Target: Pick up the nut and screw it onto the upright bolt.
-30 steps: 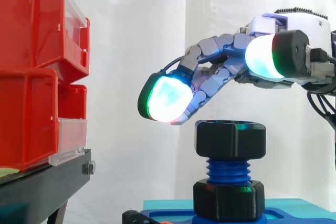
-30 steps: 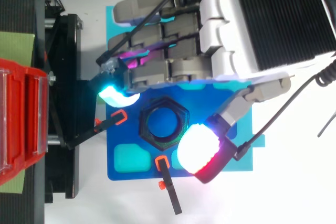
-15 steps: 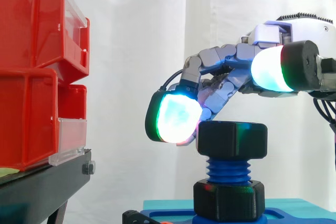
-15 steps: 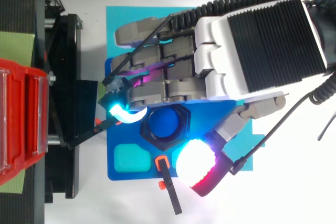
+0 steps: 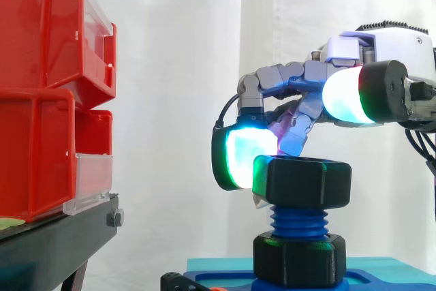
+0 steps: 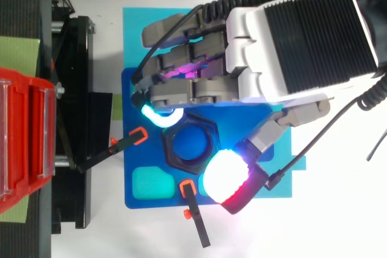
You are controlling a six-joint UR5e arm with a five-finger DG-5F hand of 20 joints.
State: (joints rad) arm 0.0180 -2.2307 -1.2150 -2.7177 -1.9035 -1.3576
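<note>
Side view: black hexagonal plastic nut [image 5: 302, 182] sitting atop upright blue threaded bolt [image 5: 298, 221]. Hand [image 5: 388, 39] reaching in from right, fingers curling down round nut, cyan-green fingertip pad [image 5: 245, 158] pressing against nut's left flank. Thumb pad [image 5: 344, 97] hanging above nut level. Red plastic bins [image 5: 41, 100] standing well apart at left.

Top view: cyan pad touching nut's upper-left corner, white-red thumb pad sitting just beside its lower-right edge. Bolt end showing through nut's hole. Blue base plate [image 6: 140, 160] lying underneath.
</note>
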